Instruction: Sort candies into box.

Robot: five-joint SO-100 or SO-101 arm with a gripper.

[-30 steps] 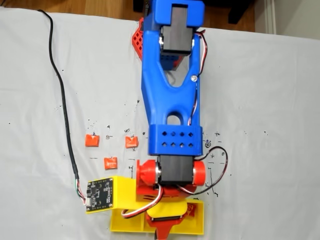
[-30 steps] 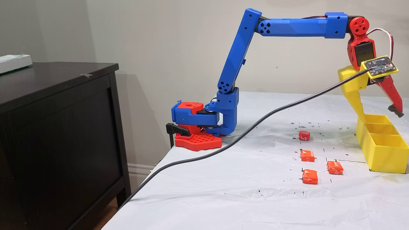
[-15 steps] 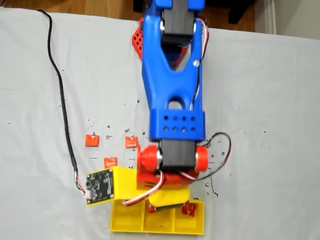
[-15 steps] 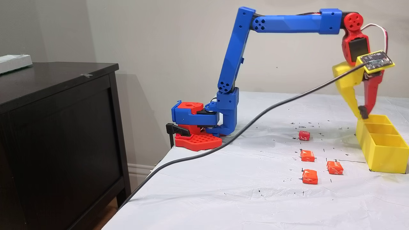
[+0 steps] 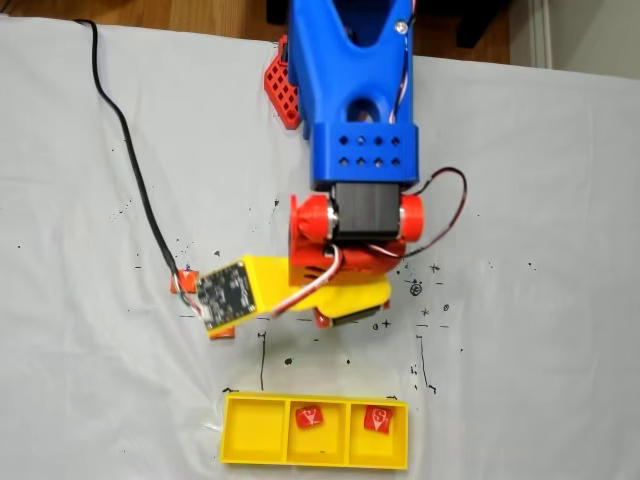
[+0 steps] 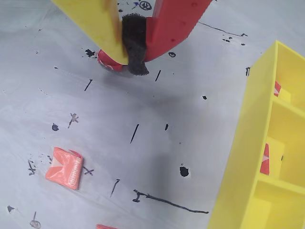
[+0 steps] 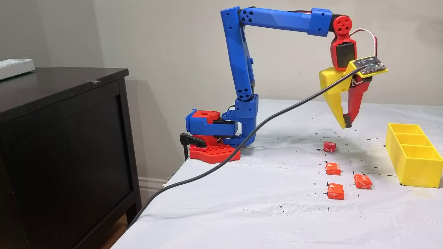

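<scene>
— Gripper [image 7: 347, 125] first: how does it stand?
— Closed, fingertips together with nothing between them, hanging above the cloth, well apart from the box [image 7: 414, 162].
— And the candies?
— Two sit in the box's middle [image 5: 307, 417] and right [image 5: 377, 420] compartments in the top-down fixed view; four lie on the table [image 7: 242, 207] between the arm's base and the box, one [image 7: 330, 146] near the fingertips.
— Anything in the way?
— A black cable [image 7: 242, 147] hangs from the wrist across the cloth; open room lies around the box.

Yellow box [image 5: 255, 442]; orange-red candies [image 7: 335, 191], seemingly white-marked.
</scene>
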